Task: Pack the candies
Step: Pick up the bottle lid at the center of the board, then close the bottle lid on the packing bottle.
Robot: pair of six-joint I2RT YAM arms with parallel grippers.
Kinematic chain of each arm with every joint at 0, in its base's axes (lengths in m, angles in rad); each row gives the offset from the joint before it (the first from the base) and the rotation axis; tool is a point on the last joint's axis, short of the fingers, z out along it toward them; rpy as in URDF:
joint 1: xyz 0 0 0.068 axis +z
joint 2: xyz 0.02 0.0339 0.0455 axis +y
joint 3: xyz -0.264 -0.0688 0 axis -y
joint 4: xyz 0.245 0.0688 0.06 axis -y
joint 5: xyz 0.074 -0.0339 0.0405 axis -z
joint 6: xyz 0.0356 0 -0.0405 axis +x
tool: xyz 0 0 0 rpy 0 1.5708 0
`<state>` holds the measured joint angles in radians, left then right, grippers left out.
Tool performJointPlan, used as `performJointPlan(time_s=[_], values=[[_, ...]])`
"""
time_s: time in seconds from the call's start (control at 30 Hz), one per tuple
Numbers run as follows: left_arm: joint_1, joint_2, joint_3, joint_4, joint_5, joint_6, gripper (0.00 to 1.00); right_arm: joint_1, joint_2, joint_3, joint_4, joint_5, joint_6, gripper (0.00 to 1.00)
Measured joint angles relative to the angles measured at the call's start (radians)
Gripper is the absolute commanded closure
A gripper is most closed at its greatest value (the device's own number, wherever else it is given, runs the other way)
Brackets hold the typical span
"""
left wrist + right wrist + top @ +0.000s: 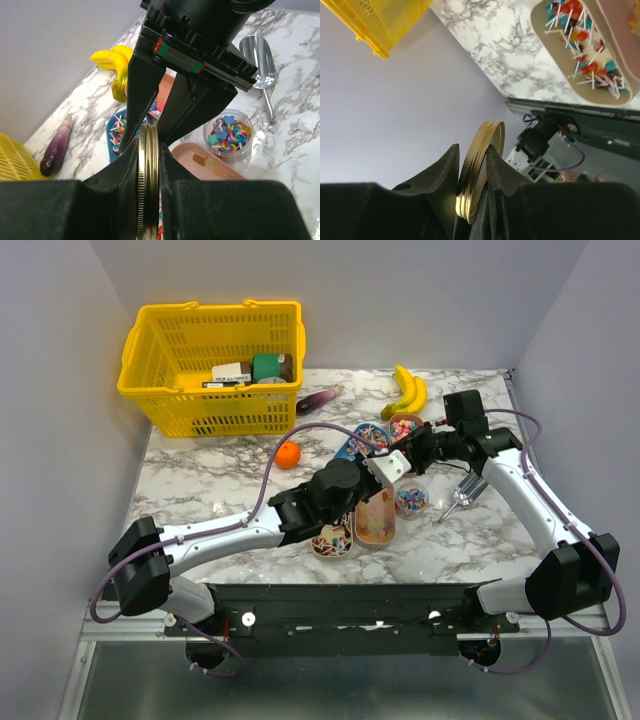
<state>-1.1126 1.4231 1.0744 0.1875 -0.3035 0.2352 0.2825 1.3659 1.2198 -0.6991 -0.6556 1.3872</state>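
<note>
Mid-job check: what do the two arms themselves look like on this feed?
The left arm and right arm share white links, bulky black joints and a looping purple cable each. Fingers are matte black wedges, with red and green marks on the rail above.

Basket point(190, 410) back left, bananas point(410, 392) back right, candies point(411, 499) centre

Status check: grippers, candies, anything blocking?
Left gripper clamped on one gold lid, right gripper still closing on it. Candies sitting in open tub. Nothing blocking seen.
</note>
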Motion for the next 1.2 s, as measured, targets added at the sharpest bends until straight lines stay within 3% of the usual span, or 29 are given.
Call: performJointPlan(time_s=[0.17, 0.4, 0.5, 0.7, 0.9, 1.0, 1.2], values=[[-0.013, -0.008, -0.016, 0.009, -0.022, 0.031, 0.67, 0.0, 0.004, -0.015, 0.014, -0.037, 0.049, 0.9], [-0.029, -0.053, -0.043, 0.021, -0.016, 0.006, 0.21, 0.0, 0.007, -0.028, 0.077, -0.069, 0.079, 0.97], [-0.035, -0.1, -0.06, 0.024, -0.002, -0.015, 0.14, 0.004, 0.007, -0.029, 0.113, -0.072, 0.099, 0.99], [-0.035, -0.186, -0.076, -0.003, 0.017, -0.084, 0.08, 0.005, 0.021, -0.035, 0.171, -0.063, 0.104, 0.99], [-0.009, -0.212, -0.073, -0.097, 0.056, -0.217, 0.08, 0.003, 0.021, -0.081, 0.193, 0.039, -0.046, 0.99], [0.066, -0.212, -0.073, -0.143, 0.135, -0.312, 0.08, -0.004, -0.021, -0.151, 0.192, 0.123, -0.147, 0.99], [0.326, -0.187, -0.071, -0.148, 0.388, -0.52, 0.09, -0.025, -0.228, -0.283, 0.163, 0.343, -0.335, 0.99]])
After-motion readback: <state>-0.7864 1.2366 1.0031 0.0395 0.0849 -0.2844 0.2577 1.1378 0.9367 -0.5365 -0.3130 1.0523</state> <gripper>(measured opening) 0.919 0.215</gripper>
